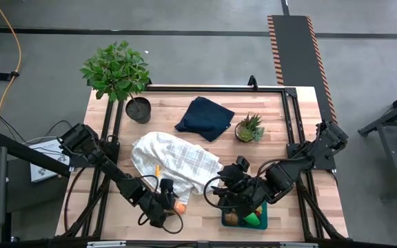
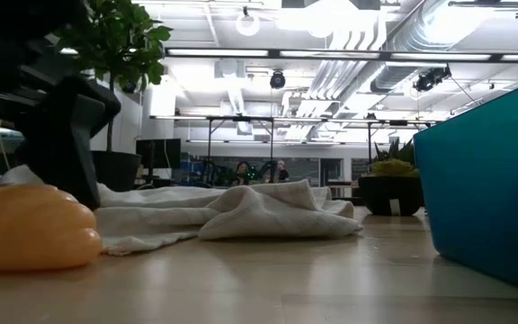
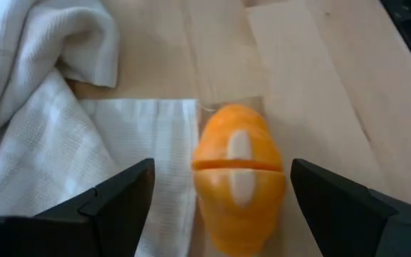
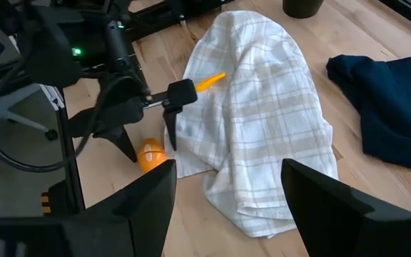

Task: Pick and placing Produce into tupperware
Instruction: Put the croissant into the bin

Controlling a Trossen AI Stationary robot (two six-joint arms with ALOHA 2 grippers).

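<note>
Left gripper (image 1: 173, 209) spread wide on either side of a small orange plastic toy fruit (image 3: 238, 180), not touching it; fruit lying on the pale wooden bench (image 1: 205, 219) just beside the edge of the white checked cloth (image 1: 178, 160). Right gripper (image 1: 227, 200) spread, empty, beside the same cloth, near the shallow teal-blue rectangular plastic container (image 1: 262, 220) holding a green piece (image 1: 253, 218) and a brown round one (image 1: 232, 218).

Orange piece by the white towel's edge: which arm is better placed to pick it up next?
Left. The left gripper is open with its fingers either side of the orange piece beside the white towel. The right gripper, also open, hangs by the tupperware, away from the piece.
</note>
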